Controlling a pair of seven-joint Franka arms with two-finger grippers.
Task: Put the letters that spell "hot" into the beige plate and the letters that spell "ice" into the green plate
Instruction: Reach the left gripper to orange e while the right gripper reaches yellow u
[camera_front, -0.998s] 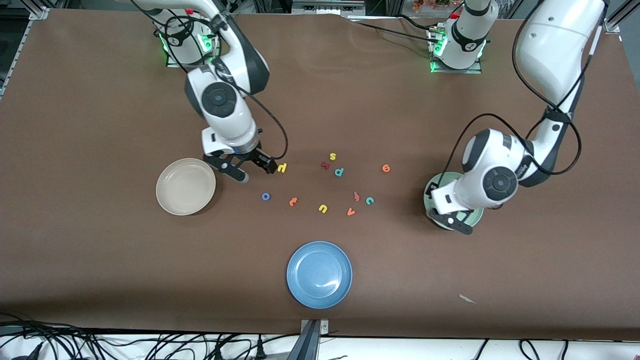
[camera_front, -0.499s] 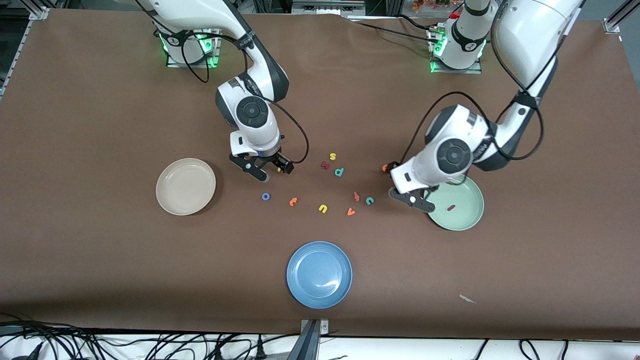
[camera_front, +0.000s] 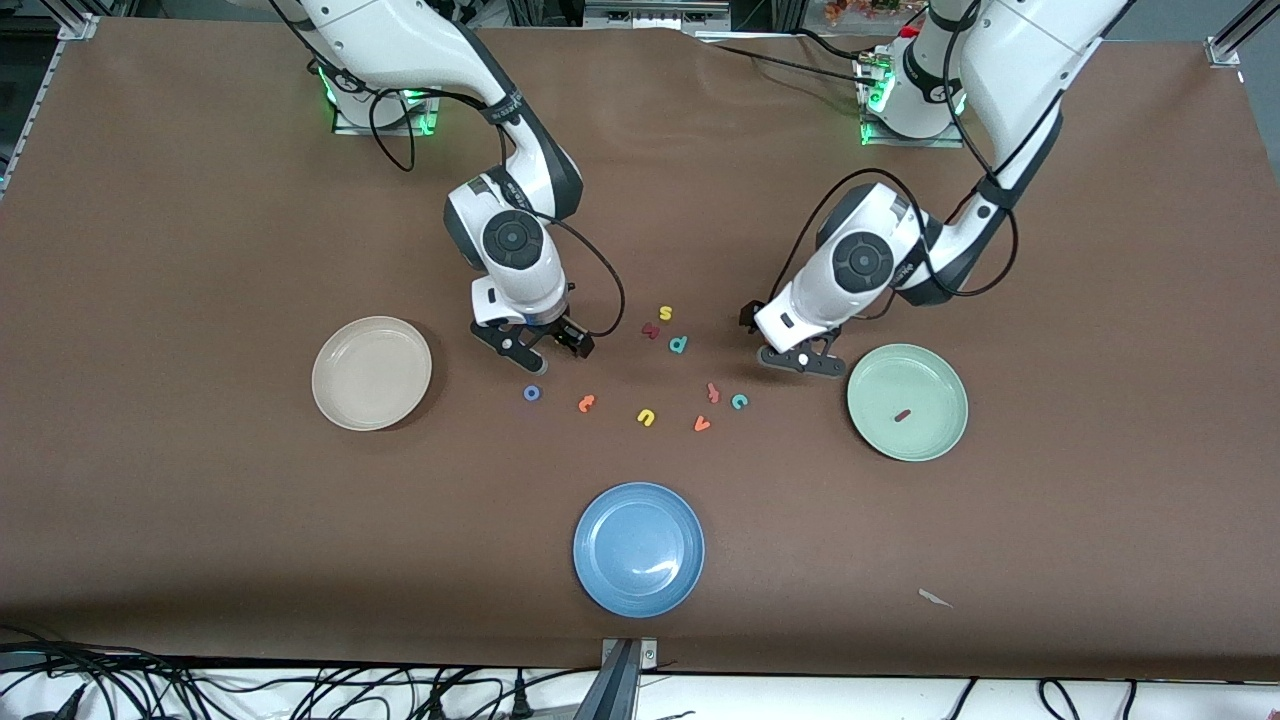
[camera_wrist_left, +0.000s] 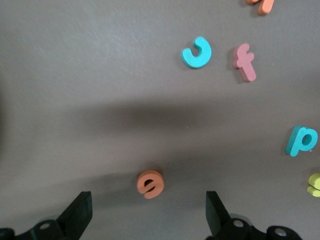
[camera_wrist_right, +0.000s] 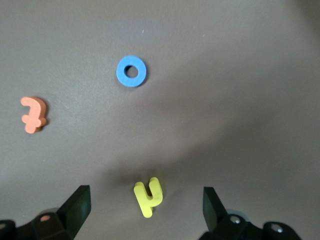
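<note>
My right gripper (camera_front: 545, 345) hangs open over the yellow "h" (camera_wrist_right: 148, 197), which lies between its fingers in the right wrist view. The blue "o" (camera_front: 532, 393) and orange "t" (camera_front: 587, 403) lie just nearer the front camera. The beige plate (camera_front: 371, 372) sits bare toward the right arm's end. My left gripper (camera_front: 782, 340) is open over the orange "e" (camera_wrist_left: 150, 184), which the hand hides in the front view. The teal "c" (camera_front: 739, 401) lies close by. In the green plate (camera_front: 930, 385) rests the dark red "i" (camera_front: 902, 414).
Other letters are scattered mid-table: yellow "s" (camera_front: 665, 314), teal "p" (camera_front: 678, 344), yellow "u" (camera_front: 646, 417), orange "v" (camera_front: 702, 424), a reddish "f" (camera_front: 713, 392) and a dark red piece (camera_front: 650, 329). A blue plate (camera_front: 638, 549) sits near the front edge.
The left gripper opened over the green plate, leaving the dark red "i" there, then swung to the orange "e". The right gripper came down over the yellow "h".
</note>
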